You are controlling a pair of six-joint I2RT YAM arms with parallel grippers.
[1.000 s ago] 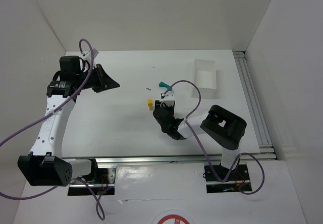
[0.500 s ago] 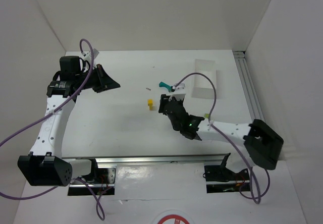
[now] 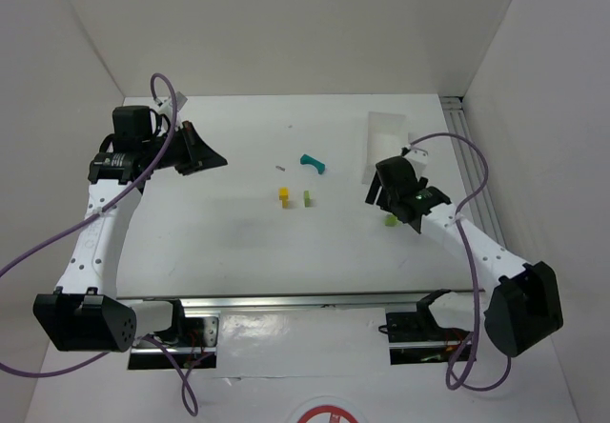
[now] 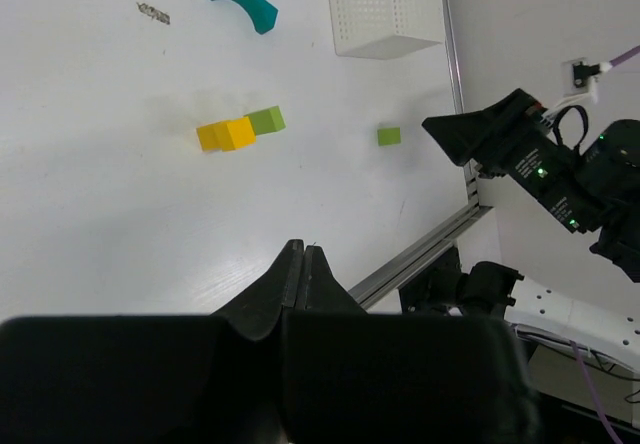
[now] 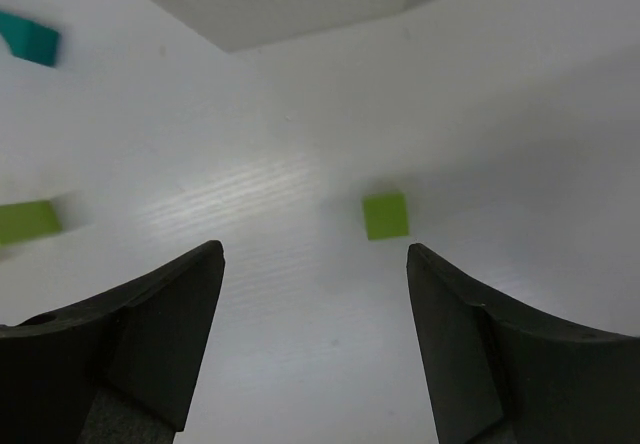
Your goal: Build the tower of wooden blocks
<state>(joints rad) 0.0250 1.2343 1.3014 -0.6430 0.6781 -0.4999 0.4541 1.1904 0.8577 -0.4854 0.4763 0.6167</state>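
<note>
A yellow post [image 3: 283, 195] and a lime-green block [image 3: 308, 197] stand side by side, a little apart, mid-table; both also show in the left wrist view, yellow [image 4: 226, 134] and lime [image 4: 266, 119]. The teal arch [image 3: 312, 162] lies alone on the table behind them. A second lime-green block [image 3: 391, 219] lies to the right. My right gripper [image 3: 379, 192] is open and empty just above it; the block [image 5: 385, 215] shows on the table ahead of its fingertips [image 5: 315, 254]. My left gripper [image 3: 214, 159] is shut and empty, far left of the blocks.
A white rectangular tray [image 3: 386, 142] stands at the back right, just beyond my right gripper. A tiny dark speck [image 3: 279, 168] lies left of the arch. A metal rail [image 3: 477, 185] runs along the table's right edge.
My right arm has swung from the middle of the table out to the right, near the tray. The lime-green block beside the yellow post now shows where the gripper was. The left arm has not moved.
</note>
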